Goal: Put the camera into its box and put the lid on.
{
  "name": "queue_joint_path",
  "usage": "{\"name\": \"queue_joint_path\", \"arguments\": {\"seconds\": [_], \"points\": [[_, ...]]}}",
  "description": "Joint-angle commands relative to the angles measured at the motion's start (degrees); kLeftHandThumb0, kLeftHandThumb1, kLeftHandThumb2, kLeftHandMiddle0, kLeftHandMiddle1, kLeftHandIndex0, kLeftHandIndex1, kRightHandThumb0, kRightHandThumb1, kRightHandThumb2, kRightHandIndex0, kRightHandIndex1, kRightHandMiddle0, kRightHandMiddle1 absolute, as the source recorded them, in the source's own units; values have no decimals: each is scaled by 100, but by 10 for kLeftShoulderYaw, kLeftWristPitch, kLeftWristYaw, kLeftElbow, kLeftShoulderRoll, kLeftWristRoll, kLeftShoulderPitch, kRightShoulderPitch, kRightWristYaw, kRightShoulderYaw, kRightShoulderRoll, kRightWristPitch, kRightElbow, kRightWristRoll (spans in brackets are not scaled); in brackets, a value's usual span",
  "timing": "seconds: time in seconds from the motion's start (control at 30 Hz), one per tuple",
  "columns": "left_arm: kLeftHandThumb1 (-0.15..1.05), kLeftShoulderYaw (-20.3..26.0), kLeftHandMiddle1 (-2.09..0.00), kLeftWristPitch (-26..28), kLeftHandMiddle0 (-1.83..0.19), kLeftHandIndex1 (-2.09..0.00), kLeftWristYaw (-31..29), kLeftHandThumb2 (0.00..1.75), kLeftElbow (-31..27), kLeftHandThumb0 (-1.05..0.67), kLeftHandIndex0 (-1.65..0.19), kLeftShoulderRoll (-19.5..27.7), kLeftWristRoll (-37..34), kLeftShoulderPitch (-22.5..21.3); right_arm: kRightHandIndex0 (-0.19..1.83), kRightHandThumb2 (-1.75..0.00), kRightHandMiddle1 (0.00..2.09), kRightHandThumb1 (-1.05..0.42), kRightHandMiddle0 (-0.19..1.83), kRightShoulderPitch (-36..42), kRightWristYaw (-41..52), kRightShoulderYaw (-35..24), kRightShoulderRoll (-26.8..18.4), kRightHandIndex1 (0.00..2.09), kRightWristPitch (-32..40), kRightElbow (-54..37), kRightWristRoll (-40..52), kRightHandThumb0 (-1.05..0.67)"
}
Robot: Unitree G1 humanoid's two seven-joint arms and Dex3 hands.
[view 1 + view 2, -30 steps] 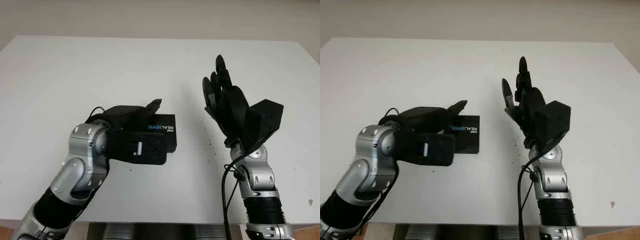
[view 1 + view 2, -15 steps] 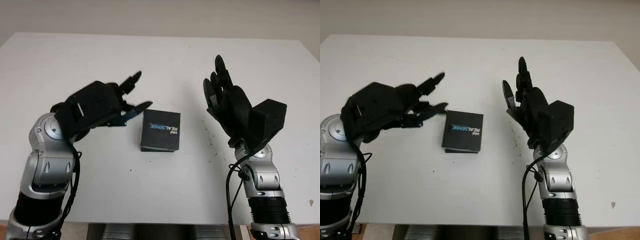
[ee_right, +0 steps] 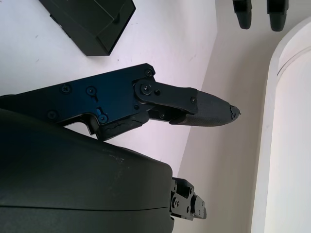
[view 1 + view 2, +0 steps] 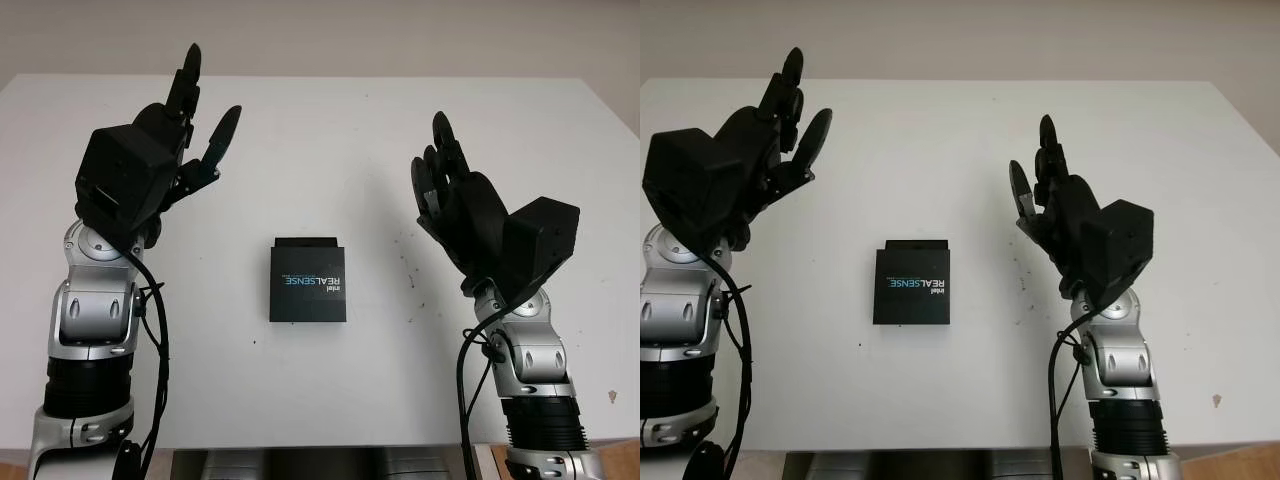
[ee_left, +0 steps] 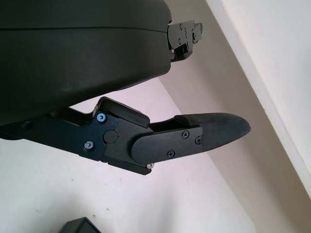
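A black box (image 4: pixel 307 281) with its lid on, printed REALSENSE, lies flat on the white table (image 4: pixel 330 130) between my two arms; it also appears in the right wrist view (image 3: pixel 92 22). My left hand (image 4: pixel 195 120) is raised well above and to the left of the box, open, holding nothing. My right hand (image 4: pixel 440 175) is held up to the right of the box, open and apart from it. No camera is visible outside the box.
The white table reaches to the far wall. A few small dark specks (image 4: pixel 410 280) mark the surface right of the box.
My left hand has let go of the box, lifted off it and swung up and to the left. The box now lies uncovered and squarer to me. The right hand has barely moved.
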Motion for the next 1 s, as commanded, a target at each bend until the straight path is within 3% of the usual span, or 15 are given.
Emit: {"name": "queue_joint_path", "arguments": {"seconds": [0.0, 0.17, 0.23, 0.5, 0.77, 0.97], "points": [[105, -10, 0, -7, 19, 0, 7, 61, 1, -78, 19, 8, 1, 2, -19, -59, 0, -105, -19, 0, 3, -1, -7, 0, -2, -8, 0, -69], [105, -37, 0, -48, 19, 0, 24, 61, 2, -80, 19, 28, 26, 16, -19, -59, 0, -105, -19, 0, 3, 0, -9, 0, -1, -7, -3, -70], [105, -47, 0, -75, 19, 0, 21, 53, -15, -86, 19, 41, 35, 32, -19, -58, 0, -105, -19, 2, 2, 0, -9, 0, -2, -8, -5, -70], [102, -87, 0, -114, 19, 0, -62, 10, -162, -95, 19, 125, 85, 109, -19, -57, 0, -105, -19, 7, -1, 5, -5, 0, -6, -14, -7, -72], [104, -107, 0, -195, 19, 0, -132, 7, -233, -101, 19, 227, 179, 143, -19, -56, 0, -105, -19, 12, -1, 6, -1, 0, 0, -23, -5, -74], [97, -120, 0, -224, 19, 0, -160, 4, -279, -98, 19, 246, 250, 183, -19, -56, 0, -105, -19, 15, 3, 4, -1, 0, -7, -21, 0, -72]]}}
